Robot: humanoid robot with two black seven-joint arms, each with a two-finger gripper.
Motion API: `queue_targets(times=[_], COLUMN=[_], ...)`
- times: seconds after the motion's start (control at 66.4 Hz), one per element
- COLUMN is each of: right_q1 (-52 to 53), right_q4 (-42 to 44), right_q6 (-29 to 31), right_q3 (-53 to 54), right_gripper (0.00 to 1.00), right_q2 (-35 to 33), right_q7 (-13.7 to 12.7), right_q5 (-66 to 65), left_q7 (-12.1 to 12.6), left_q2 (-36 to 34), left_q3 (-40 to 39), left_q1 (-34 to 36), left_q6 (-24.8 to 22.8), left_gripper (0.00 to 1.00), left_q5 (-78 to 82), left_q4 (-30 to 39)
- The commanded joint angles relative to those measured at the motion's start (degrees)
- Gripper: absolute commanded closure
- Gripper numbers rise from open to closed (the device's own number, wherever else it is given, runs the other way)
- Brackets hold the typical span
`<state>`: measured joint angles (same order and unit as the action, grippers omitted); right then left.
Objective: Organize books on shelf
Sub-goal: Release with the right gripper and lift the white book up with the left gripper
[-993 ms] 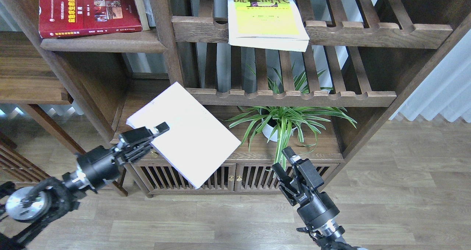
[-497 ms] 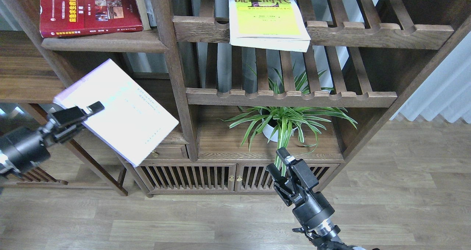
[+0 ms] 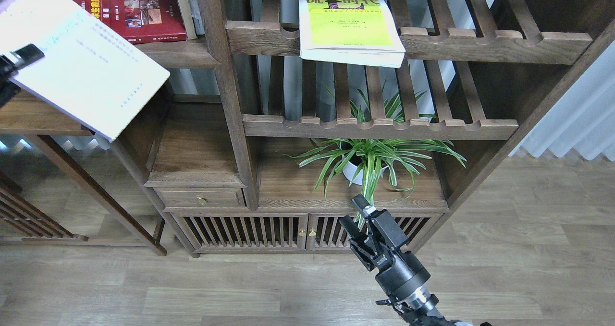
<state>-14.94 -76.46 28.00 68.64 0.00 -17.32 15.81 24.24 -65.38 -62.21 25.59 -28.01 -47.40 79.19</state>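
At the far left edge my left gripper (image 3: 19, 59) is shut on the near corner of a white-lavender book (image 3: 86, 66), held tilted in the air in front of the shelf (image 3: 182, 52). The book covers part of the dark red book (image 3: 139, 16) lying flat on that solid brown board at the upper left. A yellow-green book (image 3: 348, 21) with a black title lies on the upper slatted rack, overhanging its front rail. My right gripper (image 3: 356, 214) stands open low in the middle, empty, before the cabinet doors.
A potted spider plant (image 3: 370, 160) stands on the lower board just behind my right gripper. Slatted racks (image 3: 384, 122) fill the middle and right of the bookcase. A small drawer unit (image 3: 199, 172) sits at lower left. A side table (image 3: 38, 114) is behind the held book.
My left gripper has carried the white-lavender book up and to the left, from in front of the drawer unit to the height of the shelf. My right gripper drifted slightly left.
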Motion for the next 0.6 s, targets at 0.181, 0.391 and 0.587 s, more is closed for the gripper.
queue_targets(times=[0.181, 0.391, 0.587], right_q1=[0.2, 1.0, 1.3], right_q4=[0.0, 0.0, 0.0], right_q6=[0.0, 0.0, 0.0], right_q3=[0.2, 0.0, 0.0], right_gripper=[0.01, 0.01, 0.01], right_q2=[0.0, 0.0, 0.0], right_q7=[0.1, 0.0, 0.0], right_q5=[0.2, 0.3, 0.4], left_q7=[0.8, 0.9, 2.8], left_q2=[-8.0, -6.9, -5.5], left_q3=[1.7, 2.8, 6.8], left_q1=[6.1, 16.1, 24.3], left_q6=[0.0, 0.0, 0.0], left_gripper=[0.98, 0.98, 0.97], left_q5=[1.8, 12.3, 19.6], left_q4=[-0.7, -3.2, -5.3])
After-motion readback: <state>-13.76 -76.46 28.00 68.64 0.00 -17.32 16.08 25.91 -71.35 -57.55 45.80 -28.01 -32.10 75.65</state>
